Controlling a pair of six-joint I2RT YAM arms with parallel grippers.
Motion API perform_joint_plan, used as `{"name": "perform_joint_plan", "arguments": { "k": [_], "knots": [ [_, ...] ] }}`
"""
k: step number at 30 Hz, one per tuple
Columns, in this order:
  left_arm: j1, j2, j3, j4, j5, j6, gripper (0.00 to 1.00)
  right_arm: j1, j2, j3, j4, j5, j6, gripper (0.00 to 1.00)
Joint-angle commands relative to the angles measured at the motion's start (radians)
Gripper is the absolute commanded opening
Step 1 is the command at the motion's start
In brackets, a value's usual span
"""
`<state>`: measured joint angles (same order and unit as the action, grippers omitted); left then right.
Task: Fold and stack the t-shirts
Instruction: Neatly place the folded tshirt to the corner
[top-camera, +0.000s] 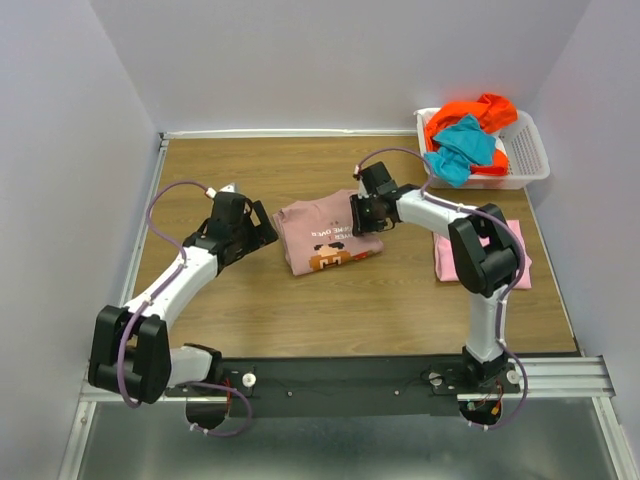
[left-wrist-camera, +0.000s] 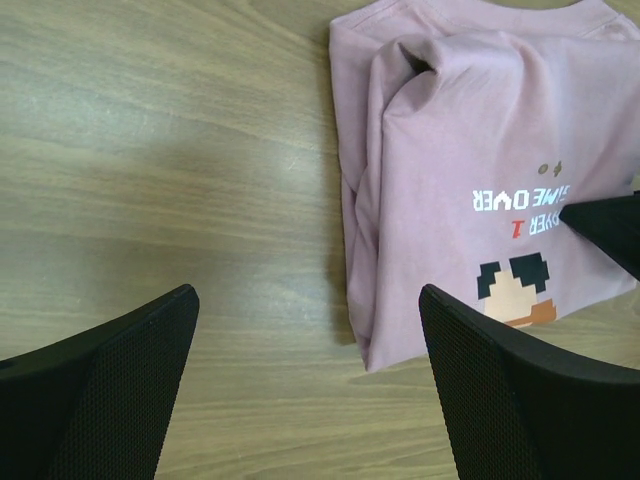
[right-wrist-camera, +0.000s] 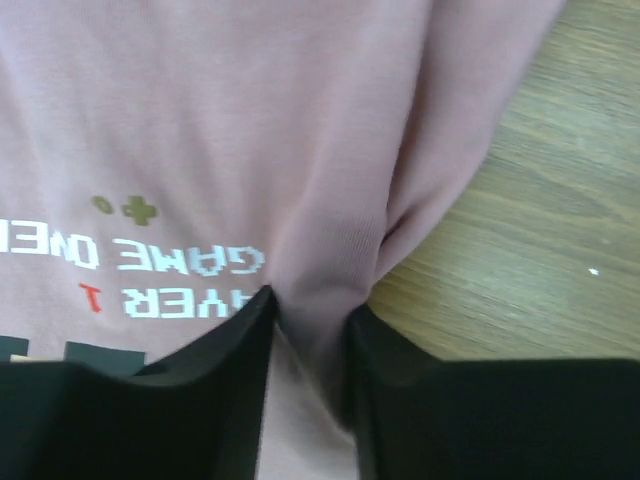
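Observation:
The dusty rose-mauve t-shirt lies folded at the middle of the table, its pixel print up. My right gripper is shut on a pinched ridge of this shirt's cloth at its right edge. My left gripper is open and empty just left of the shirt; the shirt's left fold shows between and beyond its fingers. A folded light pink t-shirt lies at the right, partly under my right arm. An orange t-shirt and a teal t-shirt lie crumpled in the basket.
The white slotted basket stands at the back right corner. The wooden table is walled on the left, back and right. A metal rail with both arm bases runs along the near edge.

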<state>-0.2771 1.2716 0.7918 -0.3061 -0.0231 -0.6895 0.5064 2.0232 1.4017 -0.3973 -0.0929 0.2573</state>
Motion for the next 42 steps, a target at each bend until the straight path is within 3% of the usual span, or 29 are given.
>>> {"name": "perform_joint_plan", "arguments": {
  "k": [1, 4, 11, 22, 29, 42],
  "knots": [
    [-0.004, -0.052, -0.032, -0.027, -0.034, -0.018, 0.98, 0.037, 0.034, -0.026, -0.006, 0.088, 0.005, 0.26],
    [-0.004, -0.083, -0.042, -0.039, -0.038, -0.021, 0.98, 0.063, -0.001, -0.047, -0.006, 0.159, 0.017, 0.00],
    [-0.004, -0.170, -0.055, -0.051, -0.043, -0.022, 0.98, 0.070, -0.190, -0.161, -0.018, 0.333, 0.030, 0.00],
    [-0.004, -0.206, -0.052, -0.037, -0.028, -0.013, 0.98, 0.063, -0.409, -0.259, -0.262, 0.722, -0.039, 0.00],
    [-0.004, -0.202, -0.054, -0.034, -0.024, -0.010, 0.98, 0.046, -0.540, -0.306, -0.298, 0.898, -0.167, 0.00],
    [-0.004, -0.195, -0.040, -0.030, -0.021, -0.005, 0.98, 0.029, -0.837, -0.308, -0.299, 0.941, -0.417, 0.00]
  ]
}}
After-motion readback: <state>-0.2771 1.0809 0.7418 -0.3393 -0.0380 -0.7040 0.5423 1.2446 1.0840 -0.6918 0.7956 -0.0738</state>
